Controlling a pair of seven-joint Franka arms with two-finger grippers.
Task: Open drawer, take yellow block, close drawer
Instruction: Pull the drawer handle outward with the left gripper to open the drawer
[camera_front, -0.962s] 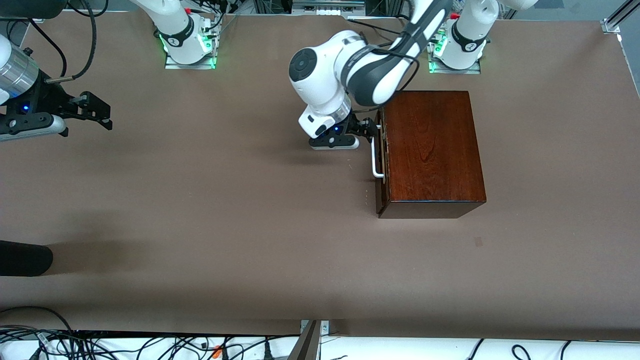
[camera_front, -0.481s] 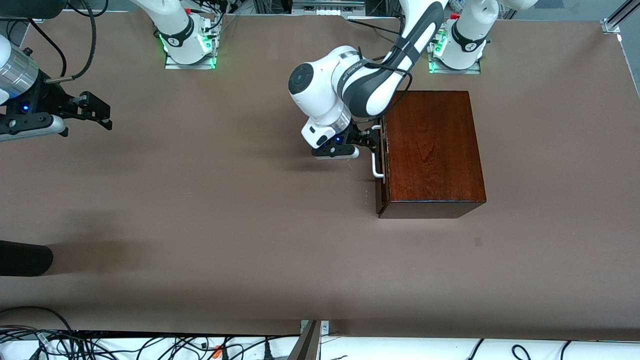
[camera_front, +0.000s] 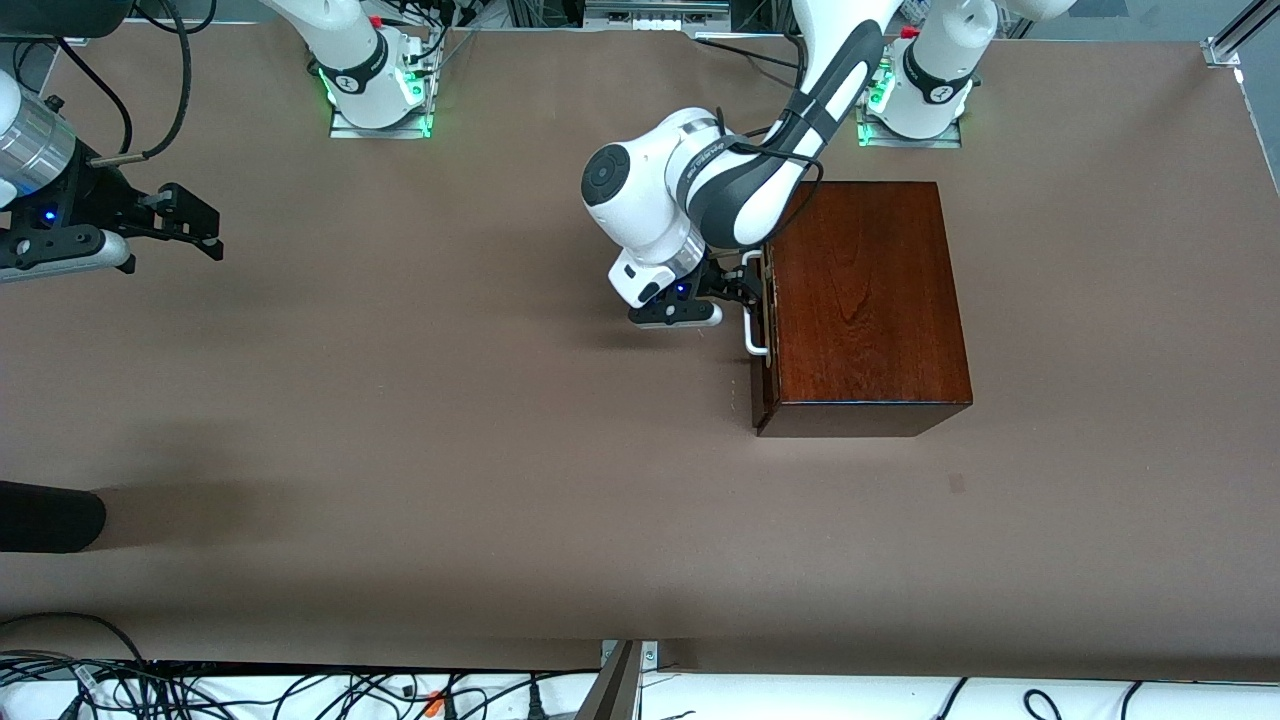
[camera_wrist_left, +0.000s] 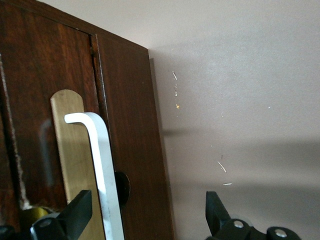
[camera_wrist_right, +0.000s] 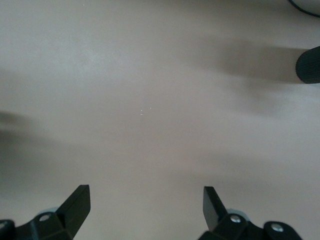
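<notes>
Front view, left pincer (camera_front: 742, 290) at drawer (camera_front: 760, 330) handle (camera_front: 752, 322)

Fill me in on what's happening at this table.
The left gripper is at the white handle of the drawer, fingers open around the bar and not yet closed on it. The drawer is shut in its wooden box, and no yellow block shows. The right gripper waits, open, over bare table.

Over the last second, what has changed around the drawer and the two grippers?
The left gripper has slid along the drawer front toward the front camera, closing in on the white handle; its open fingers now straddle the bar without gripping it. The drawer stays shut in the wooden box, and the right gripper waits, open, at its end of the table.
</notes>
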